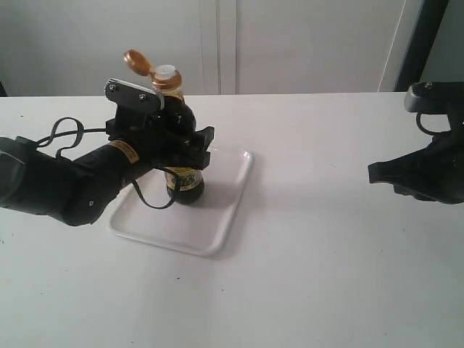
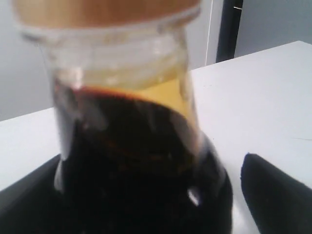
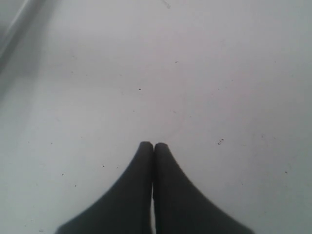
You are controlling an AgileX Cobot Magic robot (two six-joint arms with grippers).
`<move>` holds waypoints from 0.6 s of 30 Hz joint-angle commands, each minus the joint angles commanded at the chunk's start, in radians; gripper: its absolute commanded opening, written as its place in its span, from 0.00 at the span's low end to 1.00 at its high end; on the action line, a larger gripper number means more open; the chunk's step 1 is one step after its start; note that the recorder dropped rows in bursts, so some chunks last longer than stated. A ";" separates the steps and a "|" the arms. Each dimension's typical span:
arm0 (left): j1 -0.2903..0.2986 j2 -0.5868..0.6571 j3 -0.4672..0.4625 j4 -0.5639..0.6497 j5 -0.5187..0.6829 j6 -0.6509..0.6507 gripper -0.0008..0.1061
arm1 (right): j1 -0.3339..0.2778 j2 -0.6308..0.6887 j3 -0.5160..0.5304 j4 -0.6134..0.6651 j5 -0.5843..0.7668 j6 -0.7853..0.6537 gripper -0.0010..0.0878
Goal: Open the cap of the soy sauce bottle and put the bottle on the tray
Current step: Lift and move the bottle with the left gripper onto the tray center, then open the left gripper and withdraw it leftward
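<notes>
A wide white table (image 1: 326,275) fills the room in front of me, with pale cabinet doors (image 1: 232,43) behind it and a dark upright post (image 1: 420,43) at the far right corner. The table has much free space: the whole middle and the near side are bare, and the right gripper (image 1: 378,172) is well apart from everything, above the bare surface near the right edge. In the right wrist view its two fingers (image 3: 141,195) press flat against each other, holding nothing.

On the left, the tray (image 1: 217,232) lies at an angle, with open table all around its rim. The soy sauce bottle (image 1: 185,181) stands upright on the tray, in its far half. The cap (image 1: 135,61) is flipped back on its hinge, and the white spout (image 1: 166,72) is uncovered.

The left gripper (image 1: 194,148) is around the middle of the bottle. In the left wrist view one finger (image 2: 278,195) stands apart from the glass (image 2: 146,165) with table visible between them, and the other side is blurred and dark, so I cannot tell if the jaws still press the bottle or are loosened.

The arm covers most of the label; only its lower part shows. The right arm is cut by the picture edge.
</notes>
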 joint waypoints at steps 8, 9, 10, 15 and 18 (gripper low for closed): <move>0.000 -0.071 0.090 0.010 0.034 -0.042 0.88 | 0.000 0.000 0.000 0.000 0.000 0.000 0.01; 0.000 -0.082 0.102 0.020 0.038 -0.042 0.88 | 0.000 0.000 0.000 0.000 0.000 0.000 0.01; 0.000 -0.092 0.111 0.026 0.044 -0.042 0.88 | 0.000 0.000 0.000 0.000 0.000 0.000 0.01; 0.000 -0.136 0.145 0.040 0.148 -0.056 0.88 | 0.000 0.000 0.000 0.000 0.000 0.000 0.01; 0.000 -0.170 0.169 0.086 0.204 -0.076 0.88 | 0.000 0.000 0.000 0.000 0.000 0.000 0.01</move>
